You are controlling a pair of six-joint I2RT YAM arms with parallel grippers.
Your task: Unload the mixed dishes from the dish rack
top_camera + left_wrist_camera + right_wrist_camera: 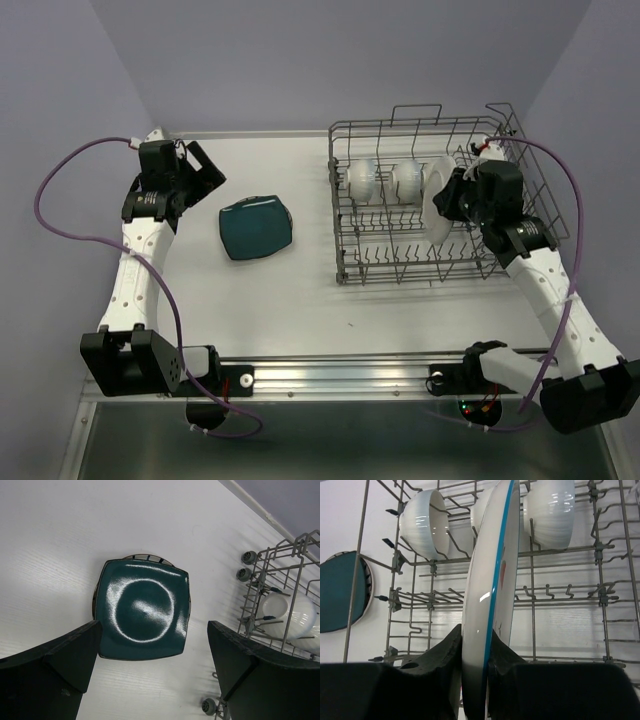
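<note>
White table (290,310), lavender walls (300,60). Left gripper (154,625) spread wide over teal plate (142,610). Right gripper (476,645) clamped on upright white plate (482,585), apparently inside rack (345,255).

Lab booth: white table (290,310), lilac walls (300,60)

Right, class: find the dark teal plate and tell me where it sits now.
In the top view, the dark teal plate lies flat on the table, left of the dish rack and just right of the open left gripper.
</note>
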